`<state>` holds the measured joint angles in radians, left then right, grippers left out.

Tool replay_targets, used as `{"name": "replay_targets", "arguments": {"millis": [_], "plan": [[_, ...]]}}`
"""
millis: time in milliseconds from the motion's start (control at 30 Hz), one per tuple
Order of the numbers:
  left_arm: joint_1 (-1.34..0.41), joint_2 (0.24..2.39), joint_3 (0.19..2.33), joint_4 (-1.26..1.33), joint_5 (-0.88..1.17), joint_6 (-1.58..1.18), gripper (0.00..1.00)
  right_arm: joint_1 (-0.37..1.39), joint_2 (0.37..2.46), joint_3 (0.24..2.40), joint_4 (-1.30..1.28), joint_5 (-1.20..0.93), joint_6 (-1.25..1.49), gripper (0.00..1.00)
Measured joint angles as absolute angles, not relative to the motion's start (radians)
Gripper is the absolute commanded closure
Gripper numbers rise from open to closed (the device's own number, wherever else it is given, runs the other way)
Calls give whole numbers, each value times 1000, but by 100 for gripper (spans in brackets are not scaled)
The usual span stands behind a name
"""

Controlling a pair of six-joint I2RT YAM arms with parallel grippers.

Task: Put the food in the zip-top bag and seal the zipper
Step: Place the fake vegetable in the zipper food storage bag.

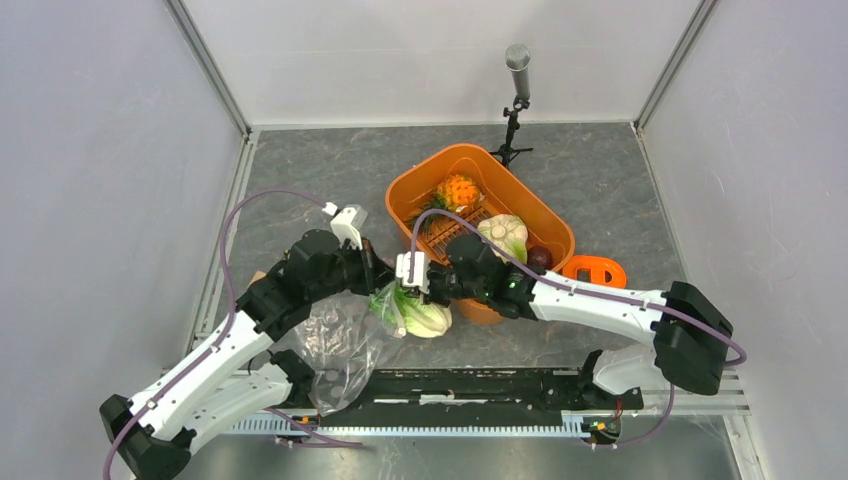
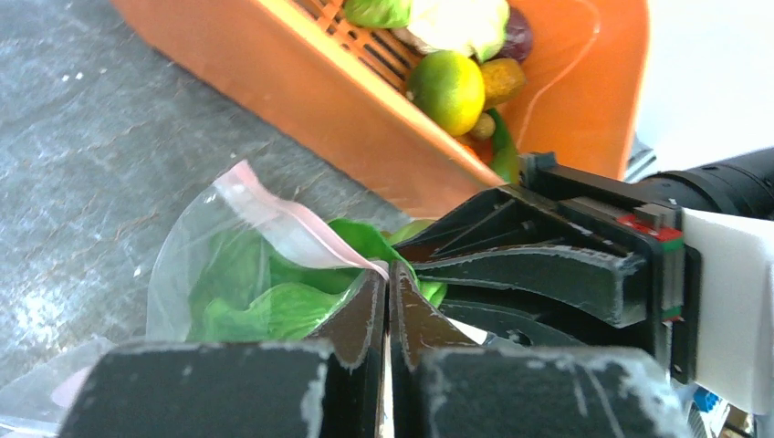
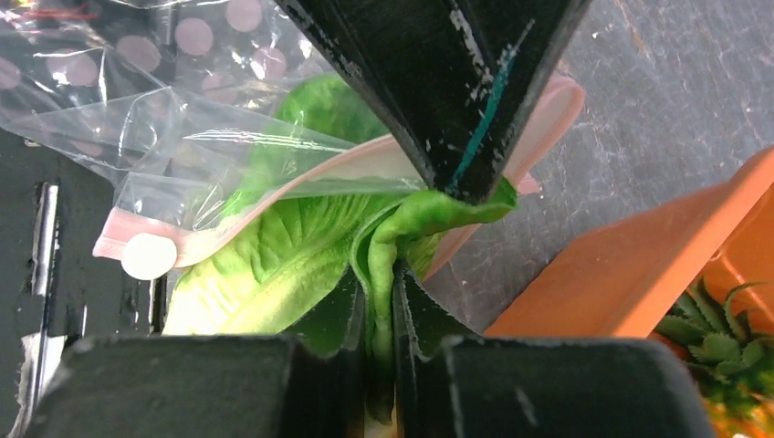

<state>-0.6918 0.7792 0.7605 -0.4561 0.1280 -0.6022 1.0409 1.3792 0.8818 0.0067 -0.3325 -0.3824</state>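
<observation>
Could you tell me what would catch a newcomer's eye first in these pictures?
First, the green cabbage mid-table: the right claw pinches it at the mouth of the clear bag, whose pink strip the left claw grips. Behind, the bright orange basket holds a pineapple.

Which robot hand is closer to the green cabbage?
Right. The right gripper is clamped on the cabbage leaf; the left gripper pinches the zip-top bag by its zipper, just beside it.

Grey stone tabletop [image 1: 330, 170] (faintly veined), pale walls [image 1: 100, 150].
</observation>
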Motion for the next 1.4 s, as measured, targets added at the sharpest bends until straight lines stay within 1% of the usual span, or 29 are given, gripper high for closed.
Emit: {"name": "replay_targets", "arguments": {"millis": [33, 67, 233, 300, 400, 433, 567, 667, 800, 933, 967, 1033, 1200, 1300, 1400], "plan": [[-692, 777, 752, -462, 119, -607, 98, 1047, 1379, 861, 37, -316, -361, 73], [-692, 777, 741, -464, 109, -617, 98, 1051, 1379, 844, 61, -303, -340, 71], [-691, 798, 694, -460, 97, -644, 98, 1052, 1417, 815, 157, -293, -244, 68], [-691, 818, 686, -455, 91, -646, 98, 1053, 1448, 815, 191, -298, -216, 55], [-691, 837, 677, -453, 78, -647, 98, 1054, 1468, 815, 248, -306, -167, 44], [-691, 838, 673, -450, 76, -647, 98, 1054, 1472, 813, 260, -308, -160, 39], [-691, 839, 657, -448, 70, -647, 98, 1055, 1475, 804, 267, -309, -133, 29], [-691, 836, 654, -448, 61, -647, 98, 1059, 1473, 804, 236, -288, -127, 25], [-691, 811, 653, -472, 28, -647, 98, 1062, 1428, 804, 174, -241, -115, 14], [-691, 804, 653, -496, -7, -646, 98, 1060, 1337, 804, 159, -218, -80, 12], [-691, 808, 653, -501, -12, -645, 98, 1060, 1314, 804, 162, -215, -60, 13], [-691, 821, 653, -503, -19, -644, 98, 1060, 1275, 797, 180, -207, -15, 21], [-691, 849, 653, -504, -29, -643, 98, 1078, 1251, 730, 205, -190, 62, 22], [-691, 851, 653, -511, -52, -643, 98, 1131, 1268, 690, 179, -139, 83, 14], [-691, 860, 655, -532, -81, -643, 98, 1188, 1302, 678, 147, -34, 81, 8]]}}
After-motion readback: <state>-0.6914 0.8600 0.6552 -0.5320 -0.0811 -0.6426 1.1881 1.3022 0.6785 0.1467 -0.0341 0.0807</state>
